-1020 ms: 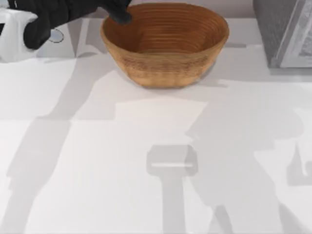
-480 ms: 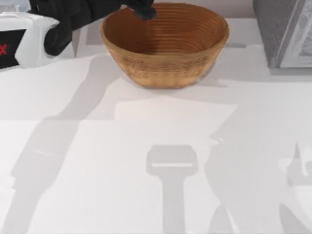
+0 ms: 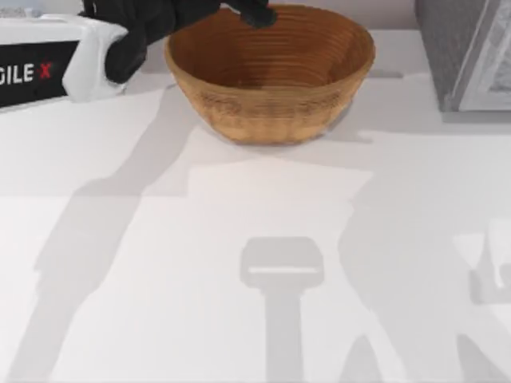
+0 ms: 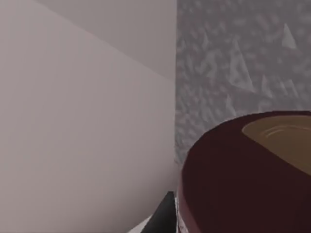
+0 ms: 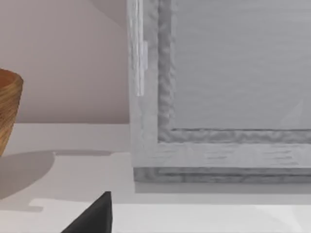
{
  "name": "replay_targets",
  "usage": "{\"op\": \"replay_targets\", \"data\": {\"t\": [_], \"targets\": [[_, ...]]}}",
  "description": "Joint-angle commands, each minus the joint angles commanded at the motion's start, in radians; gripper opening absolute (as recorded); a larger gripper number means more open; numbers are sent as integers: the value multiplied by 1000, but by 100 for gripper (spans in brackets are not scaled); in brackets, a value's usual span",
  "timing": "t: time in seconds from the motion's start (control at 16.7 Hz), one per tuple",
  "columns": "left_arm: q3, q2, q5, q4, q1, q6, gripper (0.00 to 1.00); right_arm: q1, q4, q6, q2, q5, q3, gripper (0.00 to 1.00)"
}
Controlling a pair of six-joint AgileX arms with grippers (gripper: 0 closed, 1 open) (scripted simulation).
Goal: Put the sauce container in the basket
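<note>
The basket [image 3: 270,76], a golden-brown woven oval bowl, stands at the back of the table near the middle. My left gripper [image 3: 255,14] hangs over the basket's back left rim, with the arm reaching in from the left. In the left wrist view the sauce container [image 4: 243,179] sits close up, dark maroon lid toward the camera, held in that gripper. From above, the gripper hides the jar. A dark edge of my right gripper [image 5: 95,216] shows low in the right wrist view, off to the basket's right.
A grey textured box [image 3: 467,52] stands at the back right, right of the basket, and it rises close ahead as the grey box [image 5: 218,97] in the right wrist view. Arm shadows lie across the white table [image 3: 160,239].
My left arm has moved right along the back of the table, bringing its gripper from the basket's left rim to over its back inner edge. The basket has not moved.
</note>
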State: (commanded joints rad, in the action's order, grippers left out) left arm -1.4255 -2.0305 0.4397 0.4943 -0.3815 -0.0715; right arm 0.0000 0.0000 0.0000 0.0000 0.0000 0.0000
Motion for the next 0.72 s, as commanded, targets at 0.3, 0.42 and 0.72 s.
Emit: {"op": "replay_targets", "data": {"t": [0.3, 0.42, 0.72], "targets": [[-89, -96, -21, 5, -28, 3, 0, 0, 0, 0, 0, 0, 0, 100], [-92, -98, -22, 5, -29, 3, 0, 0, 0, 0, 0, 0, 0, 100], [-92, -98, -22, 5, -29, 3, 23, 0, 0, 0, 0, 0, 0, 100]]}}
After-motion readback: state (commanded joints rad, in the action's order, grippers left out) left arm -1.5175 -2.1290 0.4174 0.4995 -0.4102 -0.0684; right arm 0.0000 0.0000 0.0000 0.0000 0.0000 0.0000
